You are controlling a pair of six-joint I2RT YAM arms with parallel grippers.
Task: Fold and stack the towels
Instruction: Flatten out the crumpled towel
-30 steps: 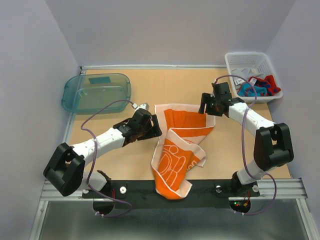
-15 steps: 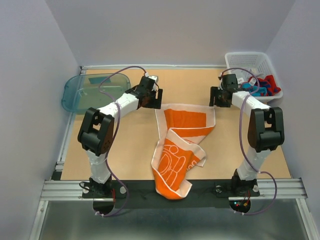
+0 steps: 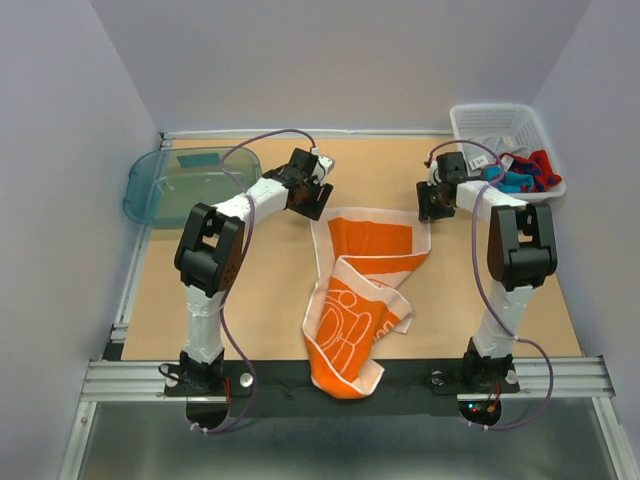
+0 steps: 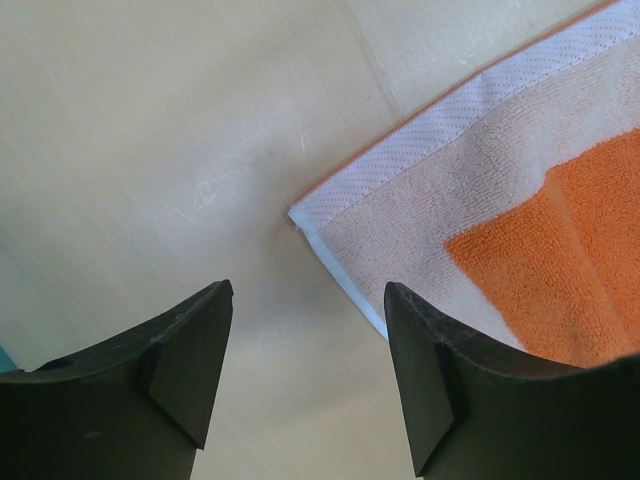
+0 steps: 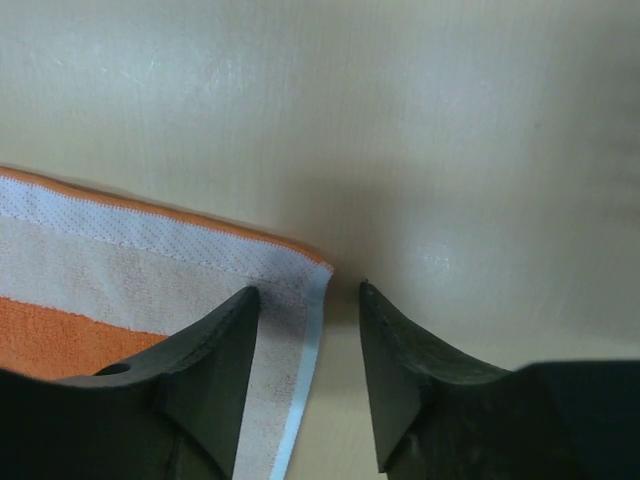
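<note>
An orange towel with a pale line pattern lies crumpled down the middle of the table, its far edge spread flat and its near end hanging over the front rail. My left gripper is open at the towel's far left corner, its jaws empty just beside the corner. My right gripper is open at the far right corner, one finger over the cloth, the other over bare table. Red and teal-blue towels lie bunched in the white basket.
A translucent teal tray sits at the far left with a small teal piece inside. The white mesh basket stands at the far right corner. Grey walls close in the table on three sides. Both arms stretch far out over the table.
The left gripper has moved from the towel's left side to its far left corner over the last second. The left arm swung far out. The towel's far edge now lies flat, released.
</note>
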